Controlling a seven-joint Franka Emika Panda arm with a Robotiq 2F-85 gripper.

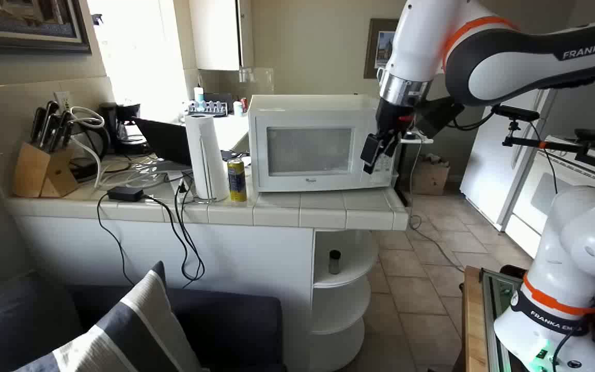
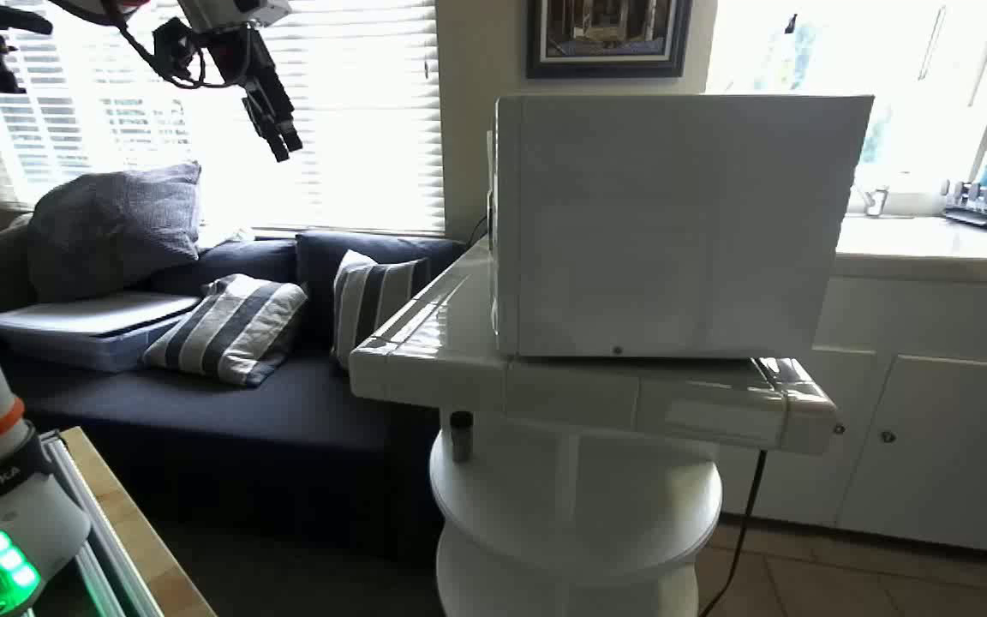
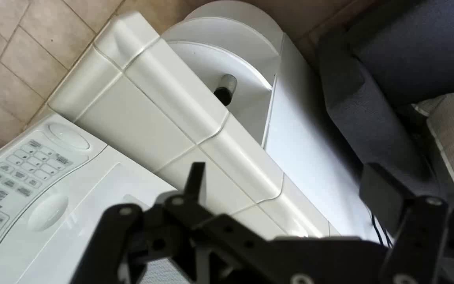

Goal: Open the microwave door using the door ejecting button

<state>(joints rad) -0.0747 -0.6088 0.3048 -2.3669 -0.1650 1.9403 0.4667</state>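
We see the microwave [image 2: 678, 224], long axis roughly along the front edge of the bench [image 1: 323, 200], closed door [image 1: 310, 151] facing the sofa [image 2: 211, 411]; our pincer [image 3: 286, 181] gapes wide.

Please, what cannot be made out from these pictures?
Wrist view: most of the microwave door, behind the gripper and past the lower edge.
In an exterior view: control strip, partly behind the gripper; lettering on the can, too small.
In an exterior view: front of the microwave, turned sideways.
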